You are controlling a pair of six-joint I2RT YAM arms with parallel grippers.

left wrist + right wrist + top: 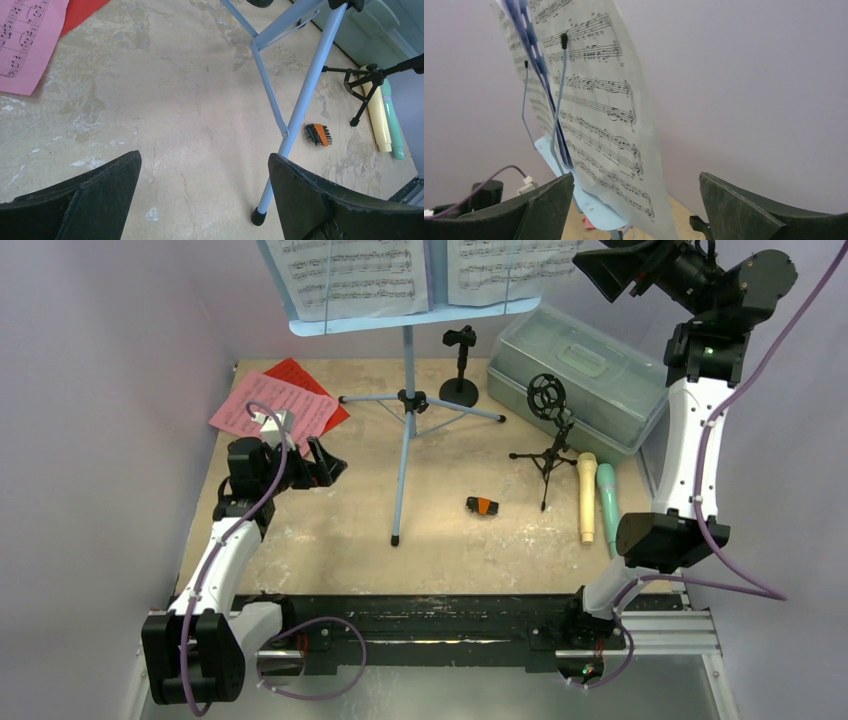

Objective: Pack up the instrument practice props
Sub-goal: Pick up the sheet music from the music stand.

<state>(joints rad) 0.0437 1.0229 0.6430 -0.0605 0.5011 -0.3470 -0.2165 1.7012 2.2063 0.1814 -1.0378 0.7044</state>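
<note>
The pale-blue music rack [405, 322] stands on tripod legs [404, 455] mid-table with two white music pages [350, 275] on it. My right gripper [600, 270] is open and raised at the rack's right edge; in the right wrist view its jaws [636, 200] frame the right page [594, 110] without touching it. My left gripper [330, 465] is open and empty low over the table left of the stand. Pink and red pages [275, 405] lie at the back left. Cream [587, 495] and teal [608, 505] microphones lie at the right. Two black mic holders [460, 365] [548, 435] stand nearby.
A translucent grey-green case [580, 375] with a handle stands closed at the back right. A small black and orange clip [482, 506] lies right of the front tripod leg [295, 130]. Grey walls close in on both sides and the back.
</note>
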